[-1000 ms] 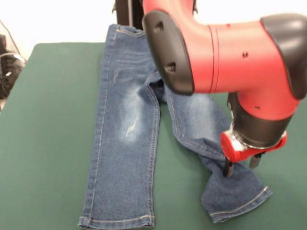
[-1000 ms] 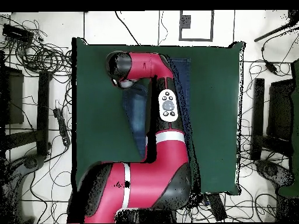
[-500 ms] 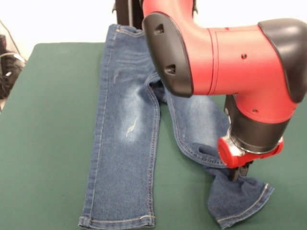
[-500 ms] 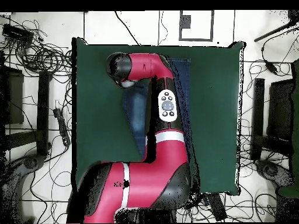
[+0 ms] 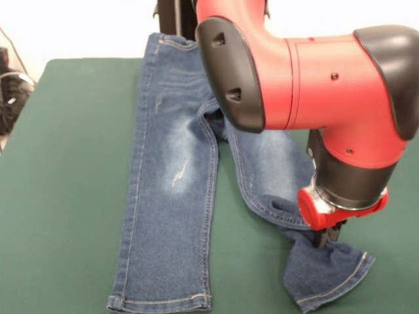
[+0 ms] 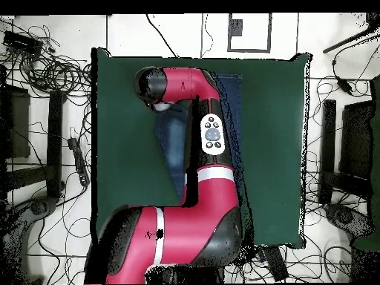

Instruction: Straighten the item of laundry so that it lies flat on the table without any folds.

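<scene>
Altogether we counted one pair of jeans [image 5: 171,196], one table [image 5: 59,196] and one arm [image 5: 308,78] with a single pincer [image 5: 327,237]. The jeans lay on the green table with the waistband at the far edge in the front view and the two legs running toward the camera. The leg on the picture's left lay straight and flat, its hem close to the bottom of the frame. The other leg bent outward toward the picture's right, bunched into a crease just where the pincer met it, and its hem end splayed beyond that.

The pincer's dark fingertips showed below the red wrist collar, drawn together and pinching the denim at that crease on the bent leg. The fabric rose in a small ridge toward them.

In the overhead view we saw the jeans [image 6: 172,141] only in part, since the arm [image 6: 211,141] covered much of them, and the pincer was hidden under the arm's head. The table [image 6: 274,148] showed broad bare green on both sides of the jeans. Cables lay on the floor around the table.
</scene>
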